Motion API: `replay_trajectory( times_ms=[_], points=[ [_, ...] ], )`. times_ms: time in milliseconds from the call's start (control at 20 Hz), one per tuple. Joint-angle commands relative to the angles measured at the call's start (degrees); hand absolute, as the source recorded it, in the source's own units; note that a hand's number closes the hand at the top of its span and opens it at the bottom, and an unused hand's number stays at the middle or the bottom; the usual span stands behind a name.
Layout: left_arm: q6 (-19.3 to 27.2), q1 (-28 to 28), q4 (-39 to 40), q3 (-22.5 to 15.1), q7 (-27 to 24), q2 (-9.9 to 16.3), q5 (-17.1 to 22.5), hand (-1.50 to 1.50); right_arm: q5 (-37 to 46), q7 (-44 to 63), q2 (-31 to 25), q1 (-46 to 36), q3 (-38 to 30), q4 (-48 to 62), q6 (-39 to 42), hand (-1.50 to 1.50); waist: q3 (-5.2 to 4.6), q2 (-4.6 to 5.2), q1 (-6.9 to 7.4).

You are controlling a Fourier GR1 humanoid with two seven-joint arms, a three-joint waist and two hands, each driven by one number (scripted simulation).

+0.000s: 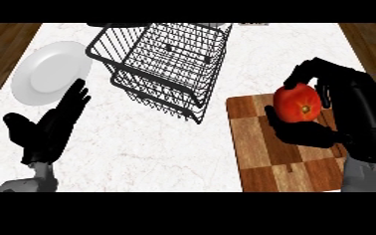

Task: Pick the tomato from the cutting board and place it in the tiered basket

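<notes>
1. The round red tomato (297, 103) sits inside the robot's black right hand (317, 129) at the right of the scene. Fingers arch over its far side and the thumb and palm cup it from the near side, so the hand is closed around it.
2. The tomato lies over the far part of the checkered wooden cutting board (275, 152). Whether it is touching the board or already raised off it cannot be told from this steep downward view.
3. The black wire tiered basket (172, 64) stands to the left of the tomato and a little farther away, on the white marbled counter (169, 154). Its right rim is near the board's far-left corner.
4. The coming move turns on this: the basket lies left and slightly far from the right hand, so the carry should run leftward across the gap between board and basket. The tomato is nearly round, so its long axis hardly matters for the drop.
5. The right hand is the nearer one to the basket's open side, and already has the fruit.
6. The black left hand (51, 127) rests at the near left, fingers straight and spread, holding nothing.
7. A round white plate (47, 72) lies at the far left, just beside the basket and clear of the likely path.
</notes>
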Motion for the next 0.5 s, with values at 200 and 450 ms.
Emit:
replay_trajectory(
  times_ms=[200,450],
  points=[
    [-2.3,0.8,0.3,1.2,-1.7,0.1,0.9,0.00,7.6,16.6,12.0,-19.9,9.2,5.9,5.2,1.50,-0.03,-0.01,0.43],
    [-1.7,0.1,-0.9,1.3,0.8,-0.1,0.4,0.00,9.0,13.2,16.5,-26.5,8.1,23.4,-2.8,1.50,0.02,0.15,0.64]
  ],
)
